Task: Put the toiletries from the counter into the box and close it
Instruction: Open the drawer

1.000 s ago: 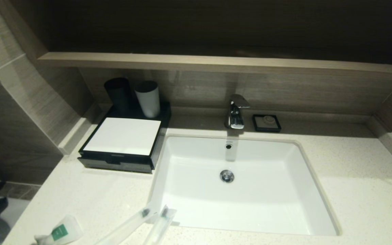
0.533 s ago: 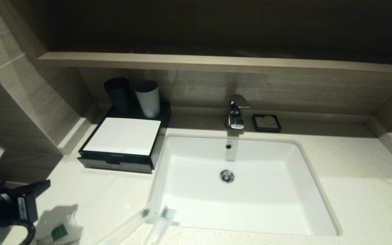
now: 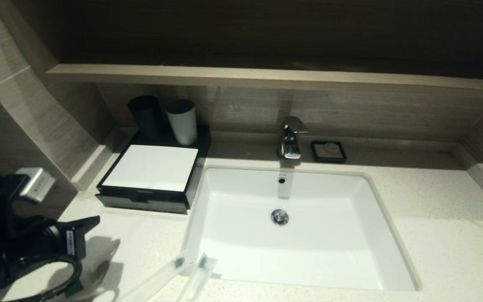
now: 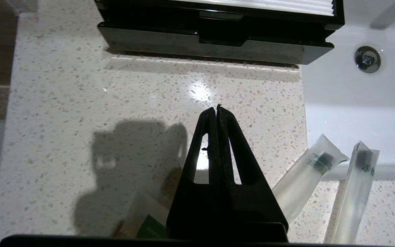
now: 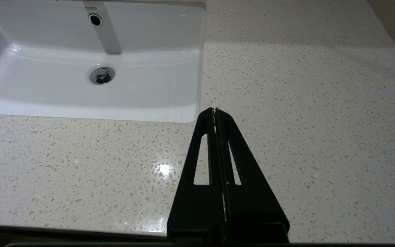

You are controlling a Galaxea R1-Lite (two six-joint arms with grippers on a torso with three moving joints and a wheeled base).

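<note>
The black box (image 3: 149,200) with a white top panel sits at the counter's back left, its drawer (image 4: 214,48) slightly open. Two clear sachets (image 3: 170,277) lie at the counter's front edge beside the basin, and show in the left wrist view (image 4: 307,178). The white packet with the green label (image 4: 146,224) lies under my left arm, mostly hidden. My left gripper (image 3: 94,221) is shut and empty above the counter (image 3: 141,239), in front of the box; it also shows in the left wrist view (image 4: 217,107). My right gripper (image 5: 215,109) is shut and empty over the counter right of the basin, out of the head view.
The white basin (image 3: 350,184) fills the middle of the counter, with a chrome tap (image 3: 290,138) behind it. A black soap dish (image 3: 328,151) sits right of the tap. A black cup (image 3: 146,115) and a white cup (image 3: 181,121) stand behind the box. A wood-look ledge (image 3: 266,77) runs above.
My left arm has come into view from the lower left and moved forward and right over the packet, towards the box. Nothing else has moved.
</note>
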